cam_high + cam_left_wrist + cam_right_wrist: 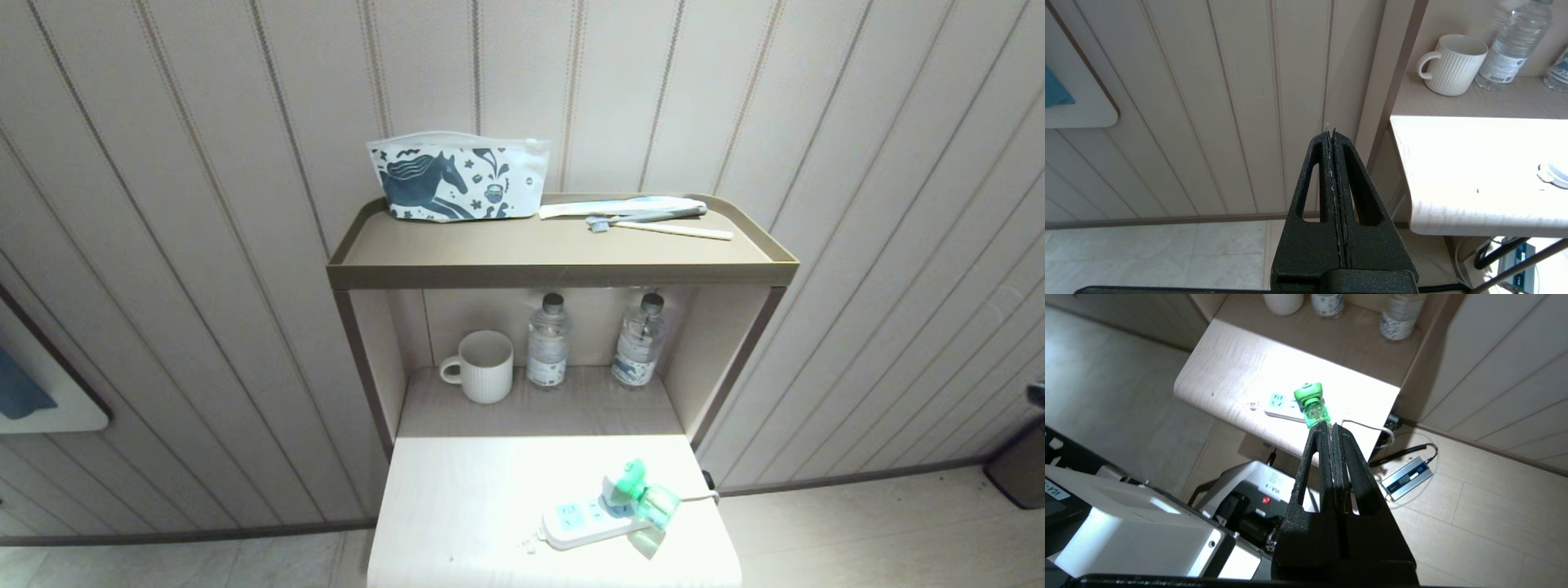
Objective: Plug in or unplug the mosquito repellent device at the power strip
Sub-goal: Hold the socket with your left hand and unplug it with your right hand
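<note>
Head view: a light wooden table (457,523) stands in front of a two-level shelf unit (563,273) against a panelled wall. On the near right part of the table lies the strip (584,520), a flat white bar with pale sockets; a thin white cord (698,496) leaves it toward the table's right edge. The device (637,494), white-bodied with a green face and a translucent green bottle, sits on the strip's right end over a socket, tilted, and appears plugged in. Neither arm appears in this view.

Lower shelf: a ribbed white mug (482,366) on the left and two clear water bottles (548,341) (640,340) beside it, all upright. Top shelf: a white pouch (457,177) printed with a dark horse, and just to its right a toothbrush (661,227) and a flat packet (620,207).

Right wrist view: the right gripper (1331,426) hangs above and short of the table's near edge, pointing toward the device (1311,404) and the strip (1280,406) but apart from both. Its jaws are pressed together and hold nothing. A small grey box (1406,477) with cables lies on the floor beneath.

Left wrist view: the left gripper (1331,132) is off to the table's left side, facing the wall. Its jaws are likewise closed and empty. The mug (1453,63) and one bottle (1515,45) show beyond the table's corner.
</note>
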